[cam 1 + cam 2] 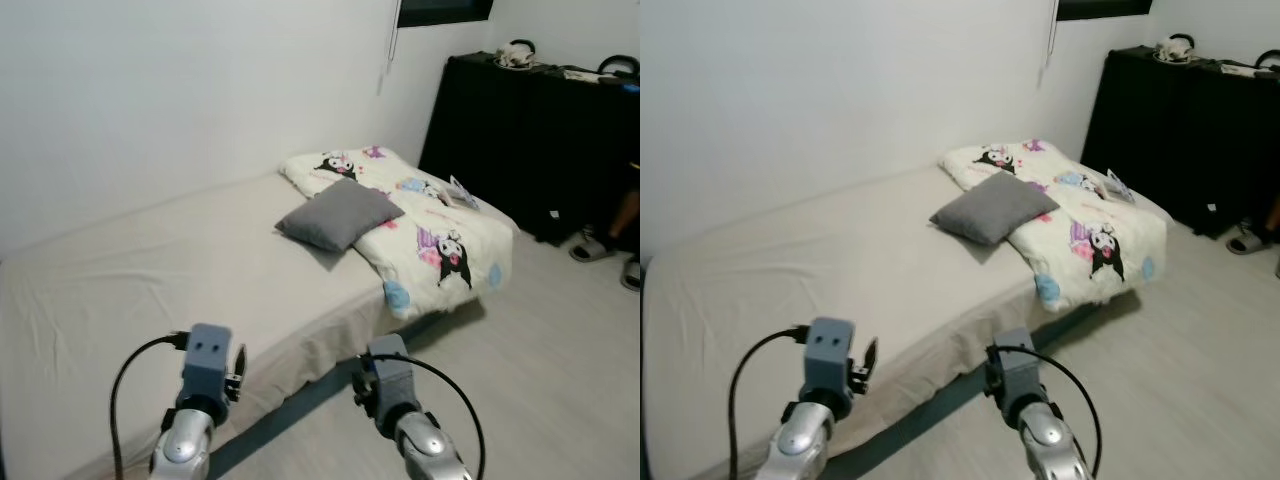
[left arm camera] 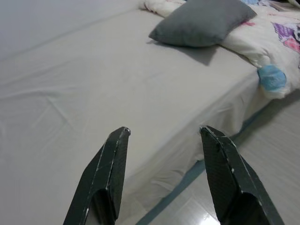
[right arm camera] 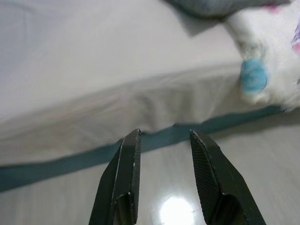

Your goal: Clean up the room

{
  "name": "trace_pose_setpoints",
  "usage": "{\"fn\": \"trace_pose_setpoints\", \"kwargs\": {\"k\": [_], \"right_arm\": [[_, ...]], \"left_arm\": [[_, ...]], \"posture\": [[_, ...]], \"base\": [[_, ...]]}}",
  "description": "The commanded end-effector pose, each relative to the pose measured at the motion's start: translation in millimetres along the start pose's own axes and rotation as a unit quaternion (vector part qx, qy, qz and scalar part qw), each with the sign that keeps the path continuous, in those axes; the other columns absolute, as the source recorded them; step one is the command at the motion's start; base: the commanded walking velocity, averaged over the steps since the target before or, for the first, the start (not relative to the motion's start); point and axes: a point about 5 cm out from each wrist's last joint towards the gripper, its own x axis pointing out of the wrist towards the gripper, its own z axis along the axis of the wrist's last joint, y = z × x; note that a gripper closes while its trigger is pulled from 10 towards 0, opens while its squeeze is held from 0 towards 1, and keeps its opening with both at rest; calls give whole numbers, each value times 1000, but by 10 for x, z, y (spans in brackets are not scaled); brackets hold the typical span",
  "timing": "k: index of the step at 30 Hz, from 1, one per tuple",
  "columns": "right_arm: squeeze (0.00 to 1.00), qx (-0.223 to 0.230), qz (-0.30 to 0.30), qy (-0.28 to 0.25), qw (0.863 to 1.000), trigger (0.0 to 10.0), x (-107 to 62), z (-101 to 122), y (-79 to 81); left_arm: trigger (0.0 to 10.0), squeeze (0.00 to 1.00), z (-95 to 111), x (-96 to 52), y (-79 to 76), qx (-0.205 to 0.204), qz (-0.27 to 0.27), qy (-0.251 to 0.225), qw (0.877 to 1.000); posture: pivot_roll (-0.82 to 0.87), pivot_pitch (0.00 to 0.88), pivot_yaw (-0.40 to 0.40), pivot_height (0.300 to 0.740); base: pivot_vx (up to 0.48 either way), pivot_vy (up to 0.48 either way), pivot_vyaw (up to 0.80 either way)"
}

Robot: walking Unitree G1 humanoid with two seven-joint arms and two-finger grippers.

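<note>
Low bed [image 1: 180, 270], beige sheet, against white wall. Grey pillow [image 1: 338, 214] overlaps cartoon-print duvet [image 1: 430, 235] at far end. Black cabinet [image 1: 530, 140] beyond. Pale wood floor [image 1: 540, 380]. Left gripper [image 2: 164, 140] and right gripper [image 3: 161, 138] released, empty, near bed edge.

A person's sandalled feet [image 1: 612, 250] are cut off at the right edge; small items [image 1: 518, 53] atop the black cabinet [image 1: 530, 130] are too small to identify

Bedroom in a home. Low bed [image 1: 180, 270] with beige sheet against white wall; grey pillow [image 1: 338, 213] resting on cartoon-print duvet [image 1: 440, 235] at far end. Black cabinet [image 1: 530, 130] beyond it, pale wood-look floor [image 1: 540, 380].
</note>
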Motion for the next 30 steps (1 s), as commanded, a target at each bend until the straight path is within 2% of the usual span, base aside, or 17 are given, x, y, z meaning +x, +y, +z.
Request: {"fn": "trace_pose_setpoints", "kwargs": {"k": [1, 18, 27, 30], "right_arm": [[0, 4, 8, 7, 1000, 10000, -4, -34, 69], [0, -15, 21, 6, 1000, 10000, -9, -35, 106], [0, -19, 30, 6, 999, 10000, -5, -31, 132], [0, 4, 30, 7, 1000, 10000, -10, -40, 136]], "left_arm": [[10000, 0, -34, -20, 47, 1, 7, 8, 1000], [10000, 0, -19, -21, 42, 0, 5, 6, 1000], [10000, 0, -12, -12, 44, -1, 4, 5, 1000], [10000, 0, -10, -9, 45, 0, 4, 5, 1000]], "posture": [[-8, 53, -59, 735], [-8, 57, -56, 735], [-9, 58, -51, 735], [-7, 59, -51, 735]], "base": [[255, 0, 0], [256, 0, 0], [257, 0, 725], [255, 0, 0]]}}
